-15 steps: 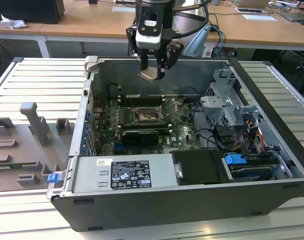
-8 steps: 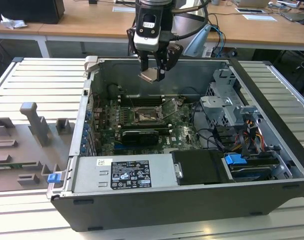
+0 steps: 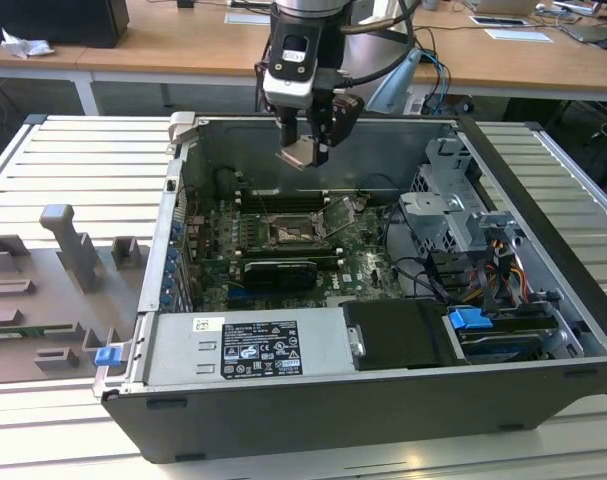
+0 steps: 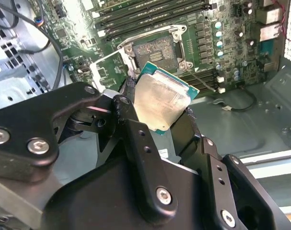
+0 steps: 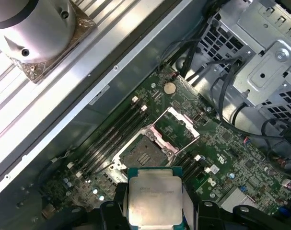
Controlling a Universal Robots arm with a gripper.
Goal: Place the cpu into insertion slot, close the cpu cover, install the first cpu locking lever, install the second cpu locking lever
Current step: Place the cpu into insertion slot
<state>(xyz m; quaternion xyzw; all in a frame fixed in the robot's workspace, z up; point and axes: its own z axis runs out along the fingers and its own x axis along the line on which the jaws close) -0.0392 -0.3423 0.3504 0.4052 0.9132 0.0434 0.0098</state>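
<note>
1. The cpu (image 3: 301,152) was clamped by its edges between the gripper's (image 3: 308,150) fingers, which were closed just to the chip's width. It hung in the air inside the open computer case (image 3: 543,290), clear of the motherboard.
2. The exterior view showed the whole case lying on a slatted table (image 3: 73,135), with the chip tilted and held above the empty socket (image 3: 286,232).
3. In the second wrist view the cpu (image 4: 162,103) showed its silvery top and green rim, with black fingers (image 4: 131,124) on two sides and the bare socket (image 4: 155,50) beyond.
4. The first wrist view looked down on the cpu (image 5: 155,199) just beside the socket (image 5: 140,153). The cpu cover (image 5: 185,123) was flipped open at the socket's right side.
5. Memory slots (image 5: 111,134) ran along the socket. Dark cables (image 5: 222,91) and a metal drive cage (image 3: 453,200) sat to the exterior view's right. A power supply (image 3: 248,345) lay nearer the camera, and grey fixtures (image 3: 78,250) stood on the table outside the case.
6. The arm came down from above the case's back wall, wrist pointing downward.
</note>
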